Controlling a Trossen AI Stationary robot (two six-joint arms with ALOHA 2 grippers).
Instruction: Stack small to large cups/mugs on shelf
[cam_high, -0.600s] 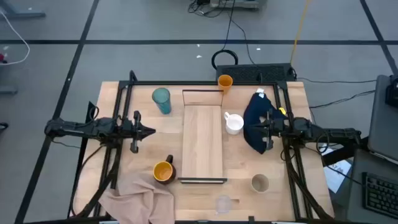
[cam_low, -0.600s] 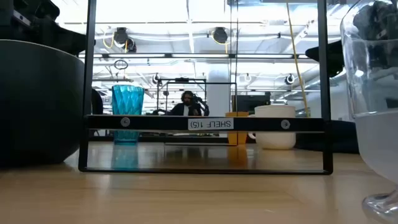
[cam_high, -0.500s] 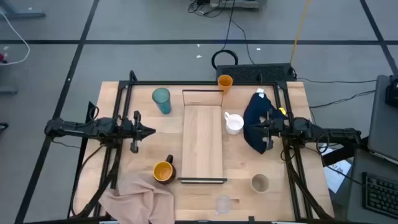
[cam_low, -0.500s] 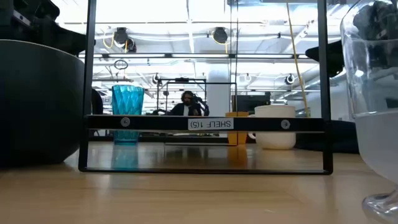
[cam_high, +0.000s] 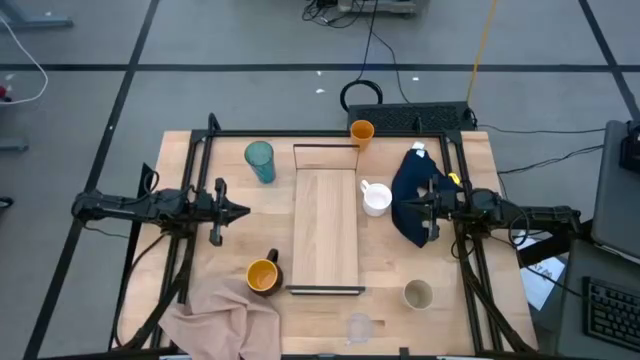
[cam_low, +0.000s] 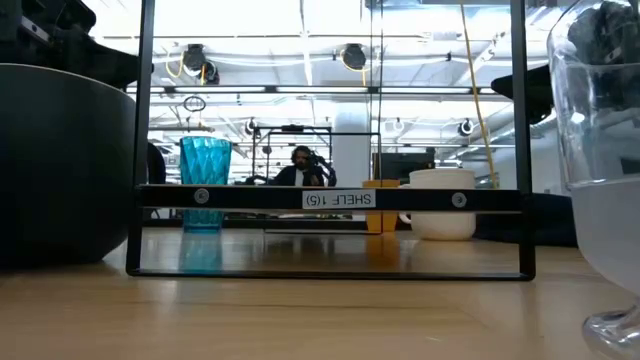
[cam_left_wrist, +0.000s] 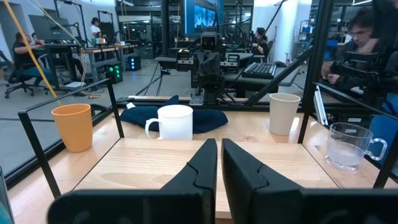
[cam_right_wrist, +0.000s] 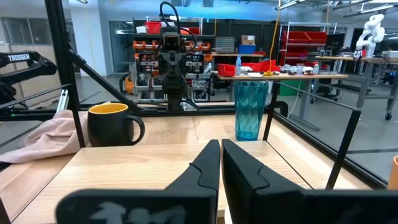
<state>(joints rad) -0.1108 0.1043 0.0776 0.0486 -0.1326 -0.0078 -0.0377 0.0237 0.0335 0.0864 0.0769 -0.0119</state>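
With both pincers pressed together and empty, the tiny clear glass (cam_high: 359, 326) lies off the shelf's (cam_high: 327, 215) near end, somewhat nearer the right pincer (cam_high: 420, 207) than the left pincer (cam_high: 240, 211).

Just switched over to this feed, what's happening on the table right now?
Nothing is being handled yet. The left gripper and right gripper are both shut and empty, parked at either side of the shelf, which is bare. All six cups sit on the table around it: teal tumbler, orange cup, white mug, dark mug, beige cup and clear glass.
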